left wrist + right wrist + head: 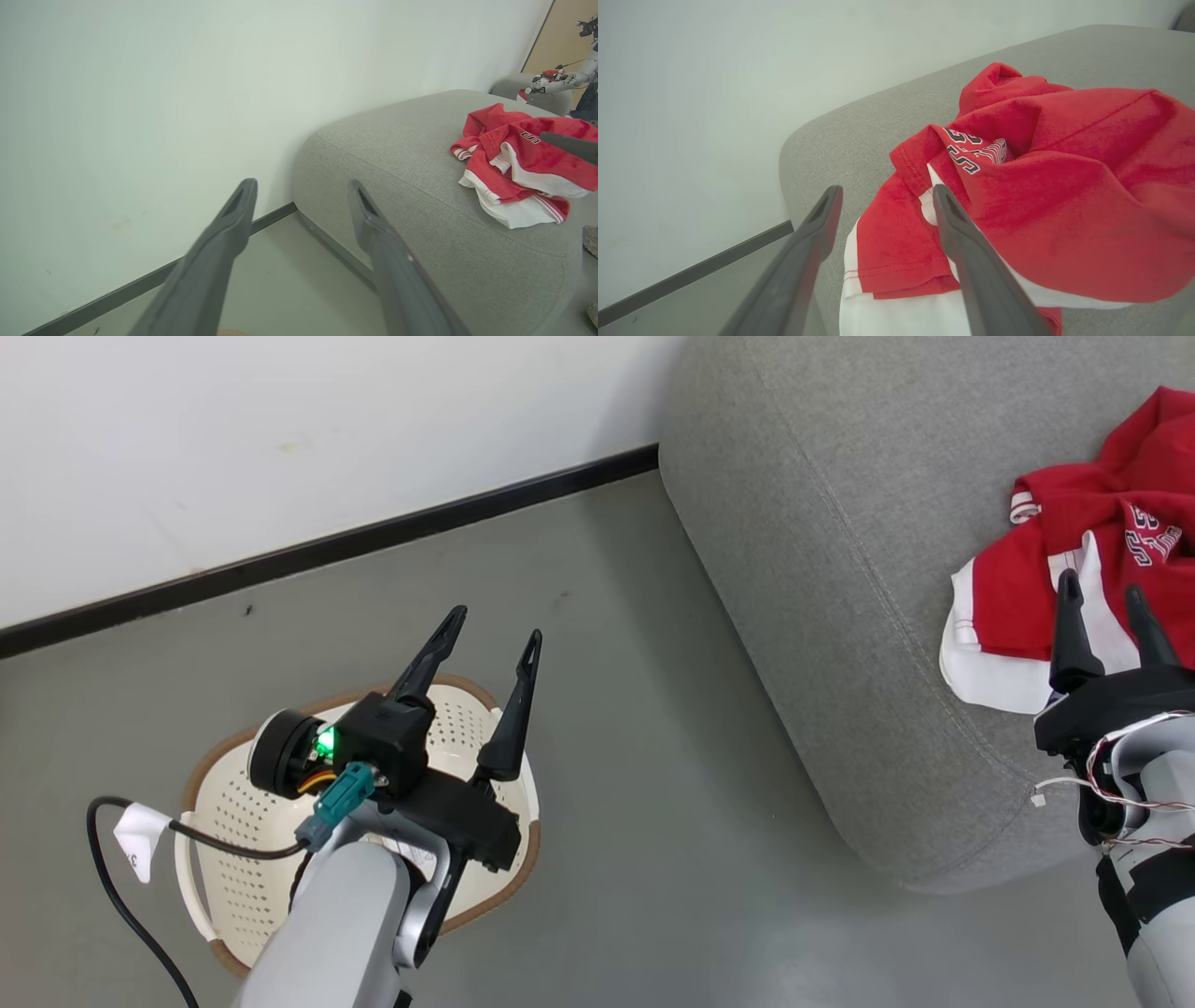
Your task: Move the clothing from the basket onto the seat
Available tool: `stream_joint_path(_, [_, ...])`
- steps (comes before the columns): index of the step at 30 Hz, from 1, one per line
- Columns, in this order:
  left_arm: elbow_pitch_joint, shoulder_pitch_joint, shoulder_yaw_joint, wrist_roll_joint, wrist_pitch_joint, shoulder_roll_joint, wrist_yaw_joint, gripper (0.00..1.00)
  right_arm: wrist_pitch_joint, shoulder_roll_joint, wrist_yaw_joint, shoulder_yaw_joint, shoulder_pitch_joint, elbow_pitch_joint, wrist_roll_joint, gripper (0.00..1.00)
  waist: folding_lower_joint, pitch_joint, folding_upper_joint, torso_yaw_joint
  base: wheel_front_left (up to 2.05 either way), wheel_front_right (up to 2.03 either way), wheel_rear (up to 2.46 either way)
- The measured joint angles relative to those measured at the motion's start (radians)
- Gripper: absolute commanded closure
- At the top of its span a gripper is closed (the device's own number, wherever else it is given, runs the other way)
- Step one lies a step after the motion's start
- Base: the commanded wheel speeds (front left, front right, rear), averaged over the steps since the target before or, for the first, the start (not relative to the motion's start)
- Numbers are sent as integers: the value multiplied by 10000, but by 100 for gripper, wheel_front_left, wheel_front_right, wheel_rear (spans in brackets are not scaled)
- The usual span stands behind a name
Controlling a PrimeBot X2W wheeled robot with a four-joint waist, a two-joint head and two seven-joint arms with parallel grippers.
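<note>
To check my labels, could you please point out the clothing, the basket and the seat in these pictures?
clothing [1018, 597]: head view, on its red front panel.
basket [233, 784]: head view, on its bare perforated inner wall.
seat [822, 569]: head view, on its bare grey top.

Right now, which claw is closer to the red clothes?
Right. The right gripper is over the clothes on the sofa; the left gripper is well away, above the basket on the floor.
</note>
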Motion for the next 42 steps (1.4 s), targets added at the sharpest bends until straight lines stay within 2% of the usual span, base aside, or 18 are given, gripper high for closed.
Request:
stream_joint_path(8, [362, 12, 297, -86, -343, -123, 282, 0, 0, 169, 123, 353, 211, -579, -146, 0, 0, -346, 0, 351, 0, 0, 0])
stream_joint_path(18, [715, 546, 790, -203, -602, -102, 709, 0, 0, 410, 213, 734, 873, -1212, -186, 0, 0, -883, 0, 1193, 0, 0, 0])
stream_joint_path(25, [867, 1071, 1409, -539, -773, 201, 968, 0, 0, 828, 257, 1329, 1286, -1801, -525, 0, 0, -1380, 0, 1754, 0, 0, 0])
stream_joint_path(42, [662, 3137, 2445, -633, -959, 623, 1492, 0, 0, 1141, 297, 2288, 2814, -3336, -761, 0, 0, -2380, 0, 2359, 0, 0, 0])
